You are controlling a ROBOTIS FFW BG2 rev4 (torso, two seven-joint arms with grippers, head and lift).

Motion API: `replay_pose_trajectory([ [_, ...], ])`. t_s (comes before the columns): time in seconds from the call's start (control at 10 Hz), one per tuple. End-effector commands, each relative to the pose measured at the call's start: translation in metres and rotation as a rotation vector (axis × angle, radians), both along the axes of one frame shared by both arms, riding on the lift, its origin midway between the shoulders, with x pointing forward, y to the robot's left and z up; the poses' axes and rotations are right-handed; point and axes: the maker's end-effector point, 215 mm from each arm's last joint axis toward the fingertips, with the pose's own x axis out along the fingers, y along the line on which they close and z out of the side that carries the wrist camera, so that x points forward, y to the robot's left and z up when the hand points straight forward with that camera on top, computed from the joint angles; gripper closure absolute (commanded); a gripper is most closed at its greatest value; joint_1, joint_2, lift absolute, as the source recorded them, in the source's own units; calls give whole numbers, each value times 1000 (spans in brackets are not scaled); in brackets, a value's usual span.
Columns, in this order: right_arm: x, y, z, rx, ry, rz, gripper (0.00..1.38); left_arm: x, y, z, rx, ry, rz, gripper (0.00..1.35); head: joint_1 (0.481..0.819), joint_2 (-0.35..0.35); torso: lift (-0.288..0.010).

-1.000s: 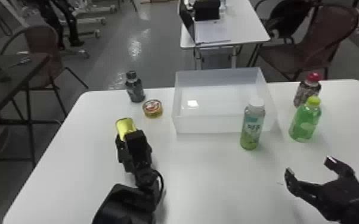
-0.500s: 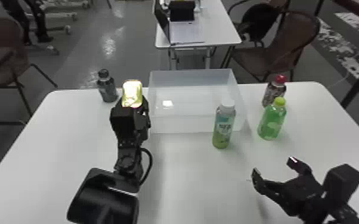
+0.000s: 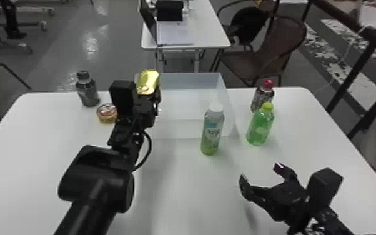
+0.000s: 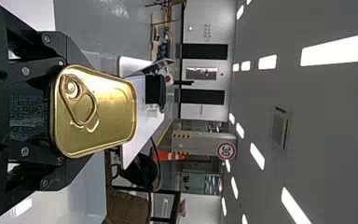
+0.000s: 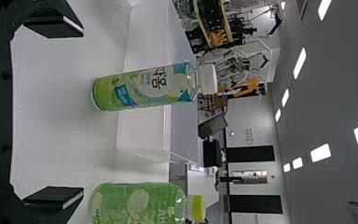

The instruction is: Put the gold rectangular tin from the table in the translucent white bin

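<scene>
The gold rectangular metal tin (image 3: 147,82), ring-pull lid sealed, is held up in the left pincer (image 3: 148,94) near the open translucent white plastic bin (image 3: 187,128) on the surface (image 3: 53,137).

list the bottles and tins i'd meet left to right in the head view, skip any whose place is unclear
dark bottle → round tin → gold tin → white-capped bottle

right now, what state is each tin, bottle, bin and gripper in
Gold tin: ring-pull lid unopened, held off the table
Left gripper: shut on the gold tin
Right gripper: open
Bin: open-topped
White-capped bottle: upright, capped
Green bottle: upright, capped
Red-capped bottle: upright, capped
Dark bottle: upright, capped
Round tin: flat on the table
</scene>
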Motion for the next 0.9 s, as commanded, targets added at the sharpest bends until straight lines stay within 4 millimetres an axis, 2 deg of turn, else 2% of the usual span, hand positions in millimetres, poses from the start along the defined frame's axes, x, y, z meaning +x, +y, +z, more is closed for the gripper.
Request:
replay_pose_trajectory([
  [0.0, 1, 0, -1, 2, 1, 2, 101, 19, -8, -13, 47, 40, -45, 963, 695, -56, -129],
  [0.2, 2, 0, -2, 2, 3, 2, 101, 37, -5, -47, 157, 139, -137, 963, 695, -70, -129],
  [0.3, 3, 0, -1, 4, 1, 2, 101, 45, -2, -58, 234, 173, -184, 963, 695, -71, -129],
  [0.4, 3, 1, -1, 6, -1, 3, 101, 51, -3, -58, 314, 187, -227, 961, 695, -68, -129],
  [0.5, 4, 1, -1, 7, -2, 6, 101, 55, -4, -53, 379, 181, -249, 789, 695, -64, -129],
  [0.6, 4, 0, 0, 6, -4, 5, 101, 56, 1, -49, 355, 167, -238, 521, 695, -61, -129],
  [0.7, 4, 0, 0, 7, -4, 5, 101, 57, 17, -45, 323, 146, -206, 320, 695, -57, -129],
  [0.8, 2, 0, -1, 10, -3, 8, 101, 56, 22, -42, 296, 136, -197, 216, 695, -52, -129],
])
